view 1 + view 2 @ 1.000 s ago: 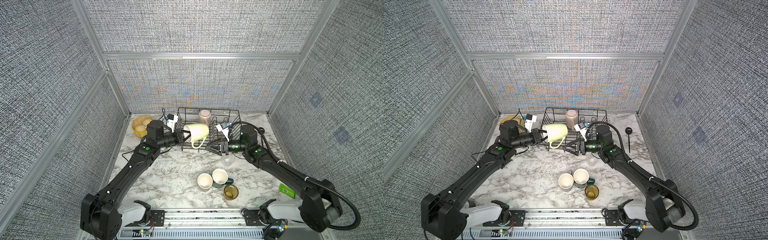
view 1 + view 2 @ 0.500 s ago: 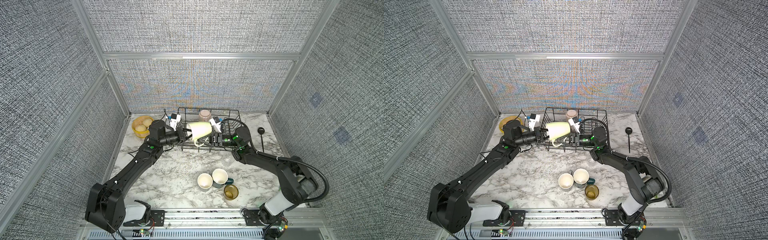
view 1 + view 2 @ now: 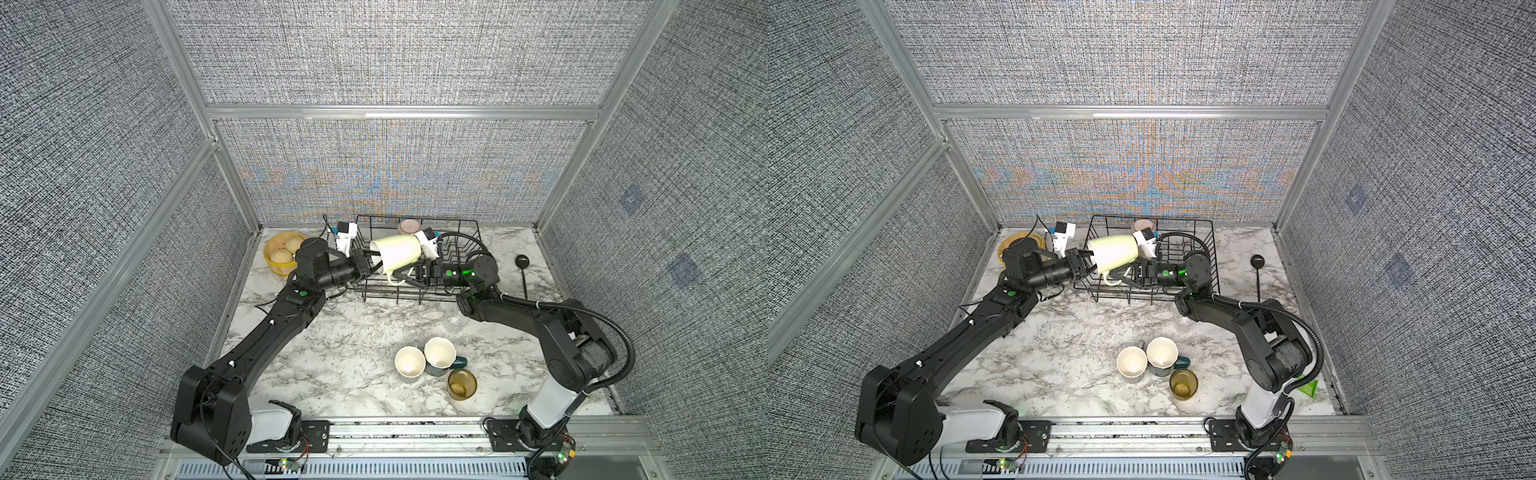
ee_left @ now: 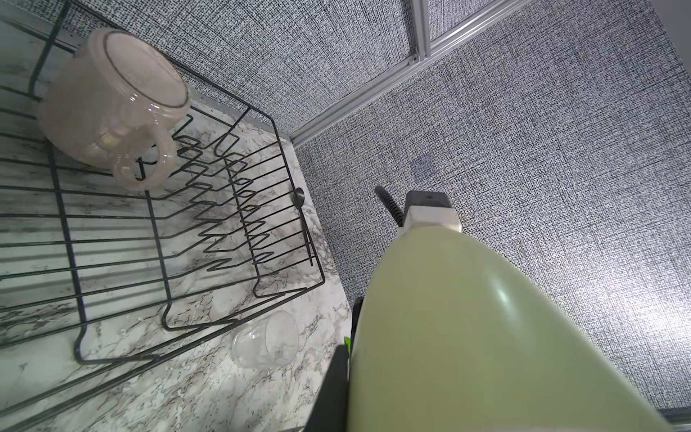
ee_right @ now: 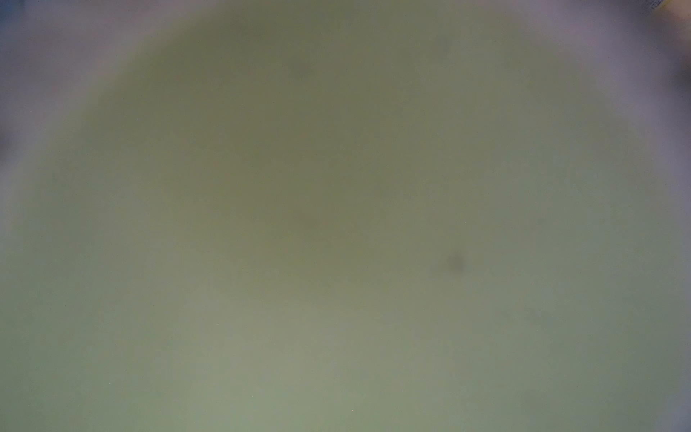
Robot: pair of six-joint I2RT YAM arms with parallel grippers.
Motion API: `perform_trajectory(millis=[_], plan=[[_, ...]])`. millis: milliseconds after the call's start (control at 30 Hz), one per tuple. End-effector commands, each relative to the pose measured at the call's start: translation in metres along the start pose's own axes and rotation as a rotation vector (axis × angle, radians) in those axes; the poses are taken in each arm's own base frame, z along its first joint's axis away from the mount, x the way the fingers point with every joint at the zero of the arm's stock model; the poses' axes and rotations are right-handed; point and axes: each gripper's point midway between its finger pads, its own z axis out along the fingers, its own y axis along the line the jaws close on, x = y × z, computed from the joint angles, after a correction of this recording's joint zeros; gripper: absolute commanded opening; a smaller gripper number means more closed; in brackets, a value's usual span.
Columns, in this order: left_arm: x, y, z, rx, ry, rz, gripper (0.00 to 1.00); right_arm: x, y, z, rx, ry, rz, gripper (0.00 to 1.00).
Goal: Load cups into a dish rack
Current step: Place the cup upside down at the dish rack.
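The light green mug point(image 3: 397, 252) point(image 3: 1115, 252) hangs on its side over the dish rack point(image 3: 476, 232) point(image 3: 1212, 241). My left gripper point(image 3: 368, 264) point(image 3: 1086, 266) is shut on its rim; one finger point(image 4: 332, 392) lies against the mug wall point(image 4: 467, 336). My right gripper point(image 3: 404, 276) point(image 3: 1121, 276) is shut on the mug's handle from below. That mug fills the right wrist view point(image 5: 336, 224). A pale pink mug point(image 3: 409, 226) point(image 4: 112, 101) stands upside down in the rack. On the table are a clear glass point(image 3: 456, 325) point(image 4: 267, 340) standing upright, a grey mug point(image 3: 409, 361), a dark teal mug point(image 3: 440, 353) and an amber tumbler point(image 3: 461, 384).
A yellow steamer basket point(image 3: 282, 253) with buns sits left of the rack, behind my left arm. A black ladle point(image 3: 522, 270) lies right of the rack. A small green object point(image 3: 1308, 388) lies at the front right. Textured walls close in three sides.
My right gripper swung in from in front of the rack, open, and closed on the green mug's handle. My left arm kept the mug over the rack.
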Motion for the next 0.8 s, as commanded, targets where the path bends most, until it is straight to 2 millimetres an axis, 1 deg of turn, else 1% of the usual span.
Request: perform_trajectory(millis=[0,100,167,233,267,333,367,400,433,600,700,767], plan=[[0.018,-0.01,-0.003,0.041,0.094,0.028,0.32,-0.028,-0.001,-0.008,0.012,-0.146,-0.044,0.0],[0.019,0.007,-0.007,-0.036,0.07,0.022,0.38,-0.035,-0.008,-0.011,0.048,-0.161,-0.054,0.0],[0.022,0.018,-0.011,-0.089,0.066,0.017,0.49,-0.038,-0.016,-0.014,0.09,-0.17,-0.06,0.0],[0.026,0.025,-0.017,-0.138,0.067,0.027,0.58,-0.038,-0.033,-0.016,0.159,-0.166,-0.05,0.0],[0.029,0.032,-0.021,-0.175,0.055,0.03,0.64,-0.046,-0.032,-0.013,0.181,-0.163,-0.078,0.0],[0.032,0.047,-0.032,-0.266,0.02,0.044,0.73,-0.05,-0.041,-0.013,0.249,-0.151,-0.097,0.0],[0.032,0.055,-0.04,-0.32,-0.005,0.054,0.79,-0.053,-0.047,-0.014,0.296,-0.15,-0.108,0.0],[0.032,0.062,-0.047,-0.37,-0.024,0.075,0.83,-0.055,-0.055,-0.016,0.355,-0.148,-0.13,0.0],[0.032,0.069,-0.055,-0.425,-0.042,0.097,0.84,-0.057,-0.061,-0.018,0.408,-0.141,-0.157,0.0],[0.031,0.122,-0.115,-0.817,-0.173,0.134,0.92,-0.072,-0.093,-0.021,0.704,-0.071,-0.317,0.0],[0.031,0.145,-0.149,-0.997,-0.255,0.152,0.99,-0.087,-0.11,-0.023,0.843,-0.047,-0.371,0.0],[0.032,0.16,-0.168,-1.099,-0.303,0.163,0.99,-0.096,-0.123,-0.024,0.939,-0.022,-0.416,0.0]])
